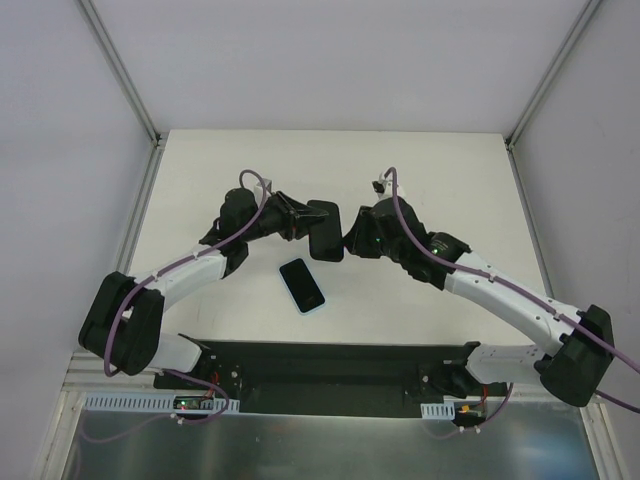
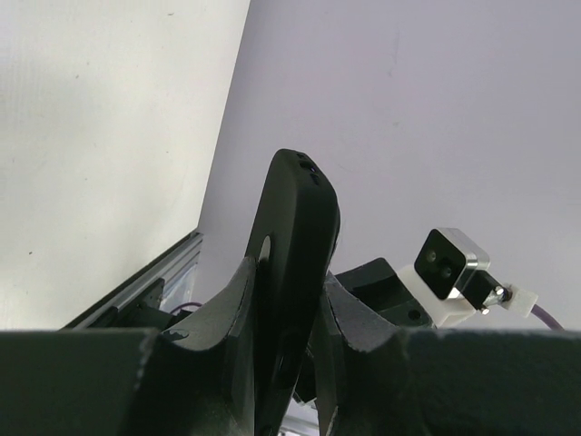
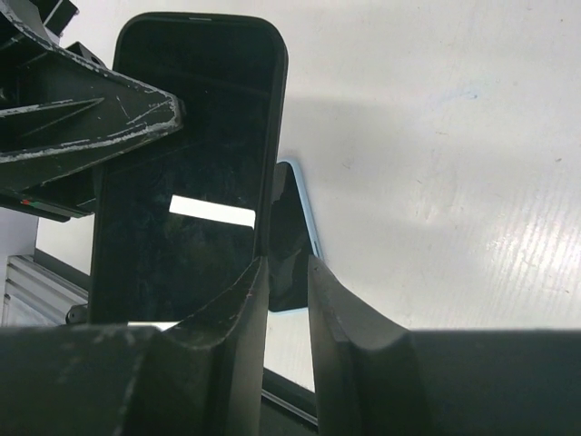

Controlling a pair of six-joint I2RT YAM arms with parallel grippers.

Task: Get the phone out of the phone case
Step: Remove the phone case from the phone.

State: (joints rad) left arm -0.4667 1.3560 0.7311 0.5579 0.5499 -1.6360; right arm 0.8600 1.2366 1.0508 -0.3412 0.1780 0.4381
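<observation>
A phone in its black case (image 1: 325, 230) is held up roughly flat, screen up, above the table, and my left gripper (image 1: 308, 222) is shut on its left end. In the left wrist view the phone case (image 2: 295, 209) stands between the fingers of the left gripper (image 2: 289, 272), with its camera cutout showing. A second phone (image 1: 302, 285), black-screened with a light blue body, lies flat on the table just below, outside the case. My right gripper (image 1: 348, 240) sits at the case's right edge. In the right wrist view the right gripper (image 3: 287, 261) has a narrow empty gap. Beside it is the case (image 3: 191, 136); behind it, the second phone (image 3: 292, 218).
The white table (image 1: 440, 180) is fenced by metal rails and grey walls on three sides. A black base plate (image 1: 330, 365) runs along the near edge between the arm bases. The right wrist camera (image 2: 449, 272) shows close behind the case.
</observation>
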